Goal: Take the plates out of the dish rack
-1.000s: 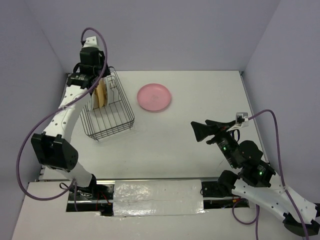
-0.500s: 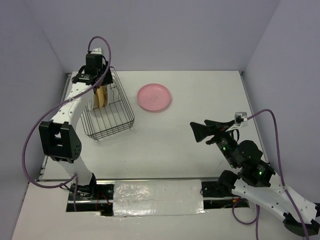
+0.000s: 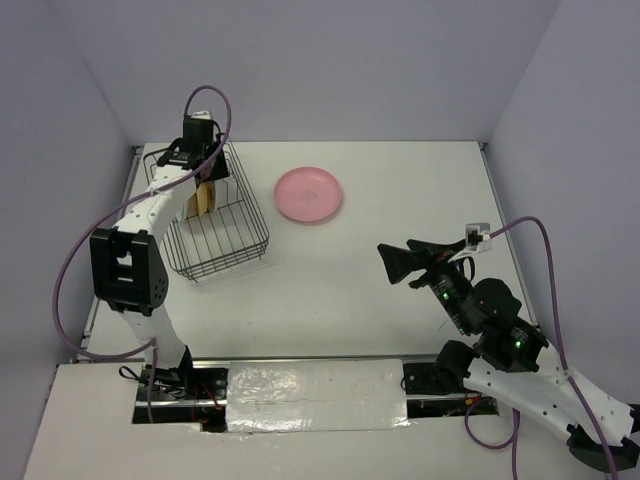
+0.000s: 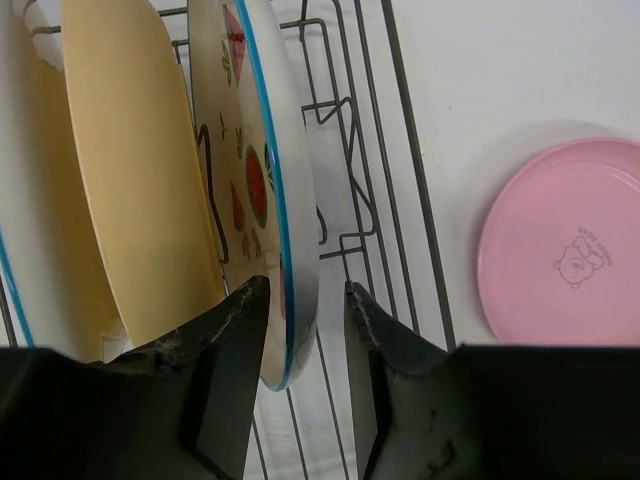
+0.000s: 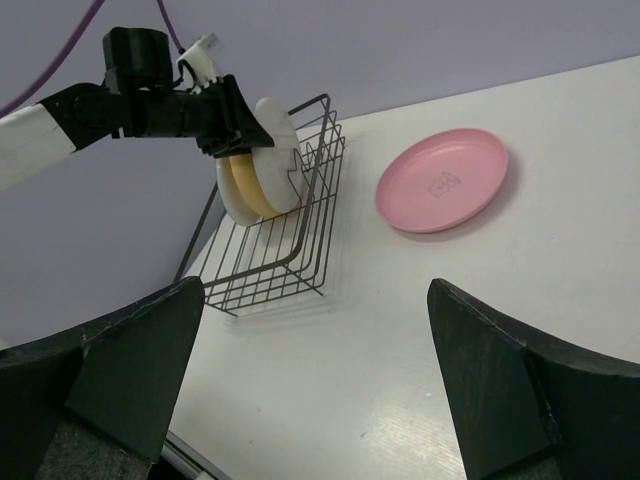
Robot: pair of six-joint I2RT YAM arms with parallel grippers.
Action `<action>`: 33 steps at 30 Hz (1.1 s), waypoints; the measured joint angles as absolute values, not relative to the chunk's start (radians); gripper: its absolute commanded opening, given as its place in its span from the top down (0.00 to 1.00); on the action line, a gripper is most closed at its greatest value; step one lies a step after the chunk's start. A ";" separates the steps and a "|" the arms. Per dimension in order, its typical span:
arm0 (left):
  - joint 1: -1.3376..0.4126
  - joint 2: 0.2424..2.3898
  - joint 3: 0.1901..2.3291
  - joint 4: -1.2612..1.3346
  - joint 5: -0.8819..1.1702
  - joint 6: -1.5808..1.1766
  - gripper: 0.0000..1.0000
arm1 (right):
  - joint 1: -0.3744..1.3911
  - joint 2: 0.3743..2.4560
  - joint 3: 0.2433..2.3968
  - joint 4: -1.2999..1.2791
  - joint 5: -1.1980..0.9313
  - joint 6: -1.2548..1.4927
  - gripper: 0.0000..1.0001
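The dark wire dish rack [image 3: 215,235] stands at the table's back left. A white plate with red fruit marks [image 4: 262,190] and a yellow-orange plate [image 4: 140,170] stand upright in it. My left gripper [image 4: 305,290] is open and straddles the white plate's rim: the left finger is at its face, and a gap remains on the right. It also shows from above [image 3: 205,178]. The pink plate [image 3: 309,193] lies flat on the table right of the rack. My right gripper [image 3: 392,262] is wide open and empty, above the table's right half.
Another white surface with a blue edge [image 4: 18,210] stands left of the yellow-orange plate. The rack's wire side [image 4: 400,150] rises between the plates and the pink plate [image 4: 565,245]. Purple walls close the back and sides.
My left gripper has moved down over the rack onto the white plate's rim. The right arm has hardly moved.
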State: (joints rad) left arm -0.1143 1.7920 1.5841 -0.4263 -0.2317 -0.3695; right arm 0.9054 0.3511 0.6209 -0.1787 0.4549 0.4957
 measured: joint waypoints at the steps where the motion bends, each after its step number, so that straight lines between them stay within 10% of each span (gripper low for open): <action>1: -0.114 1.798 1.584 -0.426 -0.232 -0.369 0.54 | 0.905 0.351 0.621 -0.179 0.455 0.496 0.00; 9: -0.113 1.876 1.668 -0.456 -0.231 -0.362 0.99 | 0.905 0.351 0.621 -0.179 0.455 0.491 0.00; 33: -0.085 1.992 1.892 -0.598 -0.211 -0.364 1.00 | 0.905 0.340 0.621 -0.179 0.459 0.478 0.00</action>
State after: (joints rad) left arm -0.0853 1.9923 1.8915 -0.5983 -0.2108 -0.3637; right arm 0.9054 0.3401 0.6209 -0.1795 0.4591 0.4778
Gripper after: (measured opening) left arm 0.239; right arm 0.997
